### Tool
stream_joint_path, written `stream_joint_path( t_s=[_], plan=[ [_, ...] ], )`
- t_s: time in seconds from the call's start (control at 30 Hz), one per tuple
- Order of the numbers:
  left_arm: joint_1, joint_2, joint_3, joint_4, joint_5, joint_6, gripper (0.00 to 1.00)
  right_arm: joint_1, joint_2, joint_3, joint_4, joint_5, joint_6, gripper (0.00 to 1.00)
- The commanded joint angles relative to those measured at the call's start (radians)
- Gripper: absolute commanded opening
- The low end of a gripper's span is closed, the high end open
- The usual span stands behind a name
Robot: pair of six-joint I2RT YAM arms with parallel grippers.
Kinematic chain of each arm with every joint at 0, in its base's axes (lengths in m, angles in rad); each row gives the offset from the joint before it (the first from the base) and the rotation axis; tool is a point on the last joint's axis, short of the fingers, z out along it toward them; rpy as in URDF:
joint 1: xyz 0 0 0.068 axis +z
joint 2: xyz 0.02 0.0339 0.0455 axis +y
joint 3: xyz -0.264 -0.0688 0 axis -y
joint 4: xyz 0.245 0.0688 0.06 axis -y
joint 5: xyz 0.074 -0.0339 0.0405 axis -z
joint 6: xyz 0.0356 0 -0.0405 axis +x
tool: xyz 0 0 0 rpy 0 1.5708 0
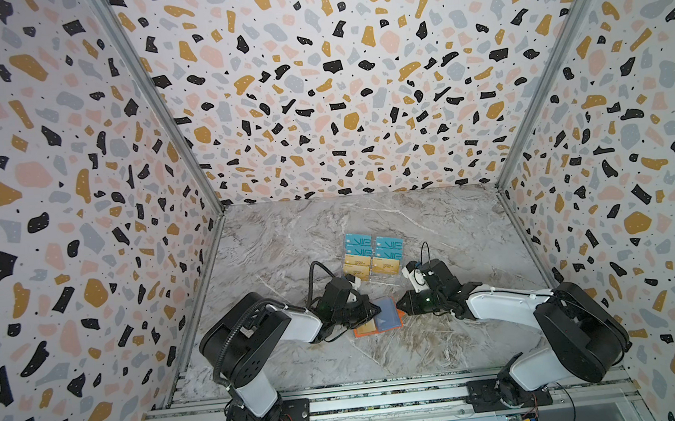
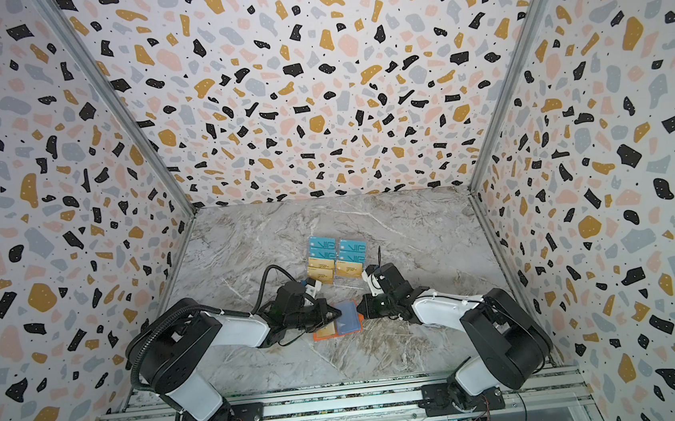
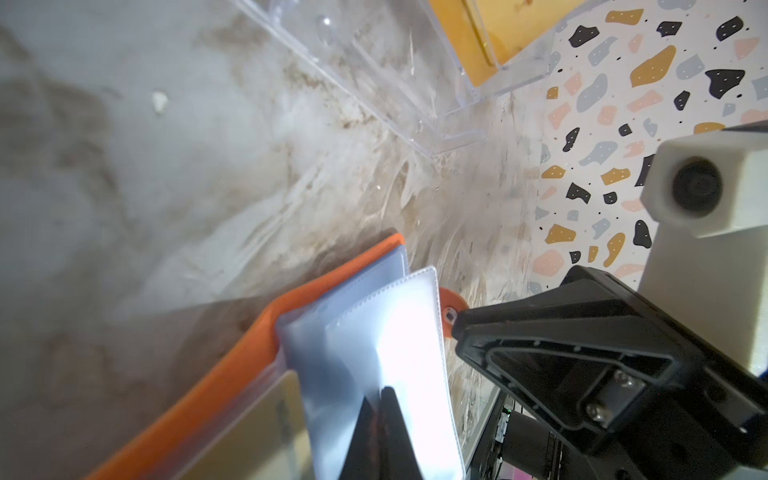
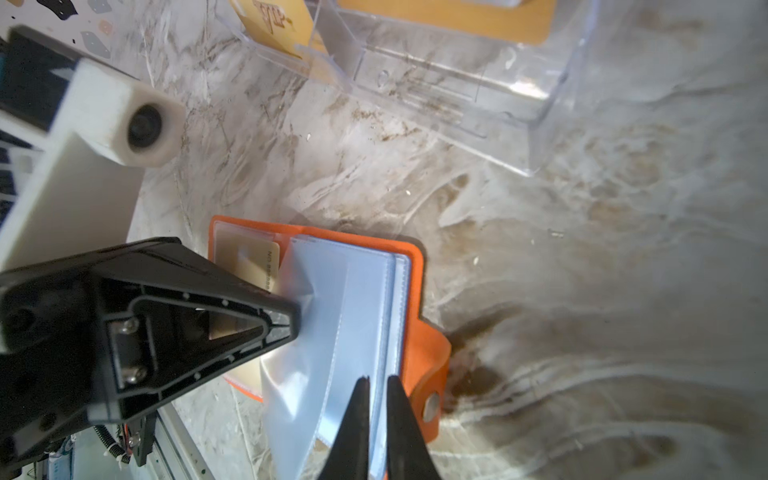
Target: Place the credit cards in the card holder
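A: Starting on the left, we've got the left tool point(image 4: 296, 316) closed tight on one clear sleeve point(image 4: 316, 353), lifting it off the stack so that it creases at the pinch.

B: Under it, the card holder point(image 4: 417, 299) lies open on the surface point(image 1: 289, 245), midway between the two arms. Its long axis runs left to right, from one tool to the other. We can see a gold card point(image 4: 249, 259) already tucked into its left pocket.

A: Moving right, the right tool point(image 4: 376, 380) is narrowed to a slit over the sleeve edges, by the snap tab point(image 4: 432, 405) (we read that as a pinch on the holder's right end, steadying it).

B: So both tools are busy. The other credit cards point(image 1: 373, 254) sit in the clear stand point(image 4: 457, 95), just behind the holder, on the side away from the arm bases.

A: That's the relation we'd watch. The cards lie straight beyond the holder, about equally near either arm. We judge that one tool must let go and reach past the holder to fetch one.

B: Which edge of the lifted sleeve is its mouth, we can't tell from here.
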Motion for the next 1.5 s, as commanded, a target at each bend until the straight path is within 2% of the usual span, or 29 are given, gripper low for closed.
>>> stream_joint_path(
  t_s=[0.0, 0.5, 0.8, 0.93, 1.03, 1.13, 1.3, 1.47],
  plan=[
    [0.006, -0.029, -0.016, 0.038, 0.012, 0.018, 0.01, -0.003, 0.025, 0.010, 0.024, -0.047, -0.016, 0.13],
    [0.006, -0.032, -0.030, 0.086, 0.038, 0.018, 0.06, 0.036, 0.067, 0.014, 0.098, -0.122, -0.017, 0.13],
    [-0.009, -0.001, 0.013, 0.078, 0.073, 0.034, 0.12, 0.043, 0.036, -0.012, 0.089, -0.097, 0.001, 0.14],
    [-0.009, -0.006, 0.013, 0.077, 0.073, 0.023, 0.23, 0.044, 0.045, -0.010, 0.098, -0.105, 0.006, 0.14],
    [-0.009, -0.033, 0.015, 0.043, 0.062, 0.025, 0.40, 0.043, 0.047, -0.002, 0.103, -0.110, 0.008, 0.14],
    [-0.009, -0.059, 0.018, 0.013, 0.056, 0.033, 0.50, 0.044, 0.050, 0.004, 0.100, -0.113, 0.001, 0.14],
    [-0.009, -0.119, 0.024, -0.075, 0.030, 0.045, 0.57, 0.044, 0.046, 0.006, 0.098, -0.118, 0.001, 0.14],
    [0.000, -0.247, 0.025, -0.194, -0.058, 0.053, 0.56, 0.055, 0.035, 0.011, 0.119, -0.132, 0.001, 0.14]
  ],
)
